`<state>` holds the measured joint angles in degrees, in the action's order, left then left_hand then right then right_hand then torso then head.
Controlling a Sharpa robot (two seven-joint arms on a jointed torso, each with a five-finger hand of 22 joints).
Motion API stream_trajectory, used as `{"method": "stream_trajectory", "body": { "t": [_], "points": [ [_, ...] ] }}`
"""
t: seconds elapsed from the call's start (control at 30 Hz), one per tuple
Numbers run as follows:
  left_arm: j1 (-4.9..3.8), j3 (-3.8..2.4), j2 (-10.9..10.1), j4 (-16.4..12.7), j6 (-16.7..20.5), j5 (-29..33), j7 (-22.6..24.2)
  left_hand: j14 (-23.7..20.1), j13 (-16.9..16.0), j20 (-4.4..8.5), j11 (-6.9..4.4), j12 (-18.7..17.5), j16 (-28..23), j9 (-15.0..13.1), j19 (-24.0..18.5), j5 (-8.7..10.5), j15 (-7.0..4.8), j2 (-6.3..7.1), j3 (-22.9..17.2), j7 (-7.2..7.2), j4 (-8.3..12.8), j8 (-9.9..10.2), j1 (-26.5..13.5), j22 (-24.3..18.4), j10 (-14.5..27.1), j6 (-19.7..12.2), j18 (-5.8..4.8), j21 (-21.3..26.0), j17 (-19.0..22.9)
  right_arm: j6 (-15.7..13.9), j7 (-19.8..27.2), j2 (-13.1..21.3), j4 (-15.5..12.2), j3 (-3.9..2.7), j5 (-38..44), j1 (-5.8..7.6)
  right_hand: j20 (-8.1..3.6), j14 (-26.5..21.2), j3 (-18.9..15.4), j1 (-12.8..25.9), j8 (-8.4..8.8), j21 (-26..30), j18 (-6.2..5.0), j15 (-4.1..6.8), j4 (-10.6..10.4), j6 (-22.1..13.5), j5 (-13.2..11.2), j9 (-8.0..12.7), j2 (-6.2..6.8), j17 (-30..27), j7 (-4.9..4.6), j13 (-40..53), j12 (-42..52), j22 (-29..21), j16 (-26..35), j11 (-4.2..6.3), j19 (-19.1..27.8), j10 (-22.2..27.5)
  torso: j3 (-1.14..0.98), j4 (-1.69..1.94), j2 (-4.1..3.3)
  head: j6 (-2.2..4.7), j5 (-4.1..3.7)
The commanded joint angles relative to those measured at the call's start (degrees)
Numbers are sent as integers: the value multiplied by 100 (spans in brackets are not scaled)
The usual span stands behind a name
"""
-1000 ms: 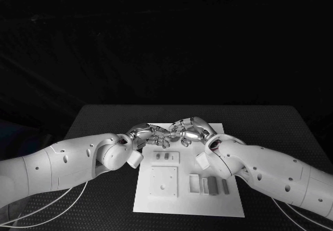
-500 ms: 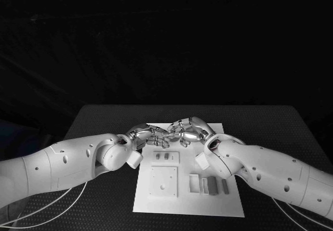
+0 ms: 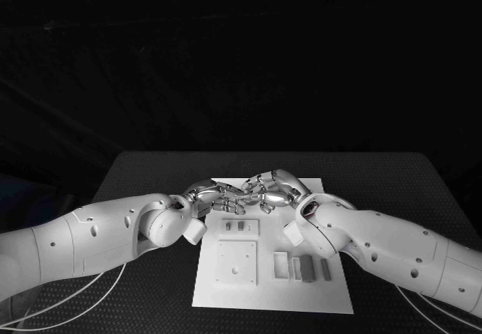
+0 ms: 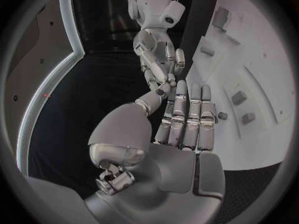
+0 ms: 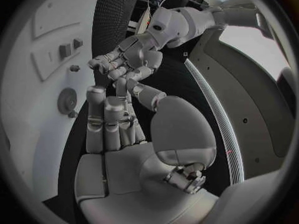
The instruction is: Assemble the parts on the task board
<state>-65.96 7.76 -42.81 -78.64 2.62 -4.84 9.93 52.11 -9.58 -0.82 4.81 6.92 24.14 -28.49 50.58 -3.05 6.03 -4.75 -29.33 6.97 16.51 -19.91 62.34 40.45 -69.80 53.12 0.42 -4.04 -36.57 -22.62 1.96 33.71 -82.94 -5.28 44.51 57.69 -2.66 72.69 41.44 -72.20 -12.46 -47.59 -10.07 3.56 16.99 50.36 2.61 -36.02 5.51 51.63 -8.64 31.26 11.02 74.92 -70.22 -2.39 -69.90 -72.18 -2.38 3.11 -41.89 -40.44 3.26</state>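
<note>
In the head view, the left robot hand [image 3: 213,197] and the right robot hand [image 3: 273,191] are seen fingertip to fingertip over the 12 o'clock end of the task board [image 3: 271,292] on the table [image 3: 402,181]. Whether a part is pinched between them cannot be told. Grey parts [image 3: 313,267] stand toward 4 o'clock.

In the left wrist view, the fingers [image 4: 187,119] are held straight and together, nothing visibly grasped.

In the right wrist view, the fingers are bent [image 5: 109,122]. Any handover should be kept slow and aligned.

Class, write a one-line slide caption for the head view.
Left hand and right hand meet fingertip to fingertip over the task board's far end.
</note>
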Motion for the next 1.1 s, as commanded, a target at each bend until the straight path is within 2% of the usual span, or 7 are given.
{"method": "stream_trajectory", "body": {
  "t": [0.03,0.3,0.5,0.87,1.1],
  "points": [
    [-18,-19,36,-52,-194,38,112,-7,-7,-21,38,-31,-38,-9,-3,24,38,-2,-46,25,-3,37,9,9,8,-32,-42,-23,-7,534,-59,-16,-24,17,444,-19,-9,-26,34,-46,45,25,-493,25,-13,-76,16,19,13,8,-16,-16,-29,111,22,-21,20,49,-2,-2,-1,-9,-3],
    [-18,-19,38,-56,-224,38,107,-6,-14,-20,40,-39,-45,-16,-9,23,38,-26,-84,26,2,38,38,15,9,-37,-42,-24,-18,602,-68,-8,-21,17,612,-19,1,-49,42,-51,137,19,-493,-4,-13,-241,17,83,23,22,-51,-5,-66,112,21,-52,43,105,-3,-2,0,-16,-12],
    [-18,-19,36,-56,-241,36,95,-5,-16,-22,40,-41,-47,-18,-11,24,38,-27,-94,26,2,37,45,16,8,-37,-42,-24,-22,512,-42,-1,10,17,593,-19,6,-52,35,-32,78,8,-493,-34,-15,-126,16,76,-6,30,-92,12,-67,112,15,-82,43,103,-4,-2,-1,-21,-13],
    [-18,-18,33,-51,-244,33,80,-4,-19,-24,39,-43,-49,-21,-13,24,39,-24,-100,26,1,35,47,18,6,-34,-42,-24,-26,359,41,5,27,17,440,-18,18,-28,3,289,-122,-14,-493,29,-40,244,15,18,-286,29,-4,63,-49,100,21,-15,1,33,-4,-3,-1,-26,-20],
    [-18,-17,28,-51,-251,29,51,-3,-20,-24,39,-44,-50,-23,-14,24,40,-19,-103,28,1,34,47,19,5,-34,-42,-25,-28,208,101,8,40,17,315,-18,4,-6,21,381,-191,-16,-493,64,-41,349,15,-20,-359,26,36,87,-27,96,26,20,-20,-38,-6,-3,-1,-22,-31]
  ]
}}
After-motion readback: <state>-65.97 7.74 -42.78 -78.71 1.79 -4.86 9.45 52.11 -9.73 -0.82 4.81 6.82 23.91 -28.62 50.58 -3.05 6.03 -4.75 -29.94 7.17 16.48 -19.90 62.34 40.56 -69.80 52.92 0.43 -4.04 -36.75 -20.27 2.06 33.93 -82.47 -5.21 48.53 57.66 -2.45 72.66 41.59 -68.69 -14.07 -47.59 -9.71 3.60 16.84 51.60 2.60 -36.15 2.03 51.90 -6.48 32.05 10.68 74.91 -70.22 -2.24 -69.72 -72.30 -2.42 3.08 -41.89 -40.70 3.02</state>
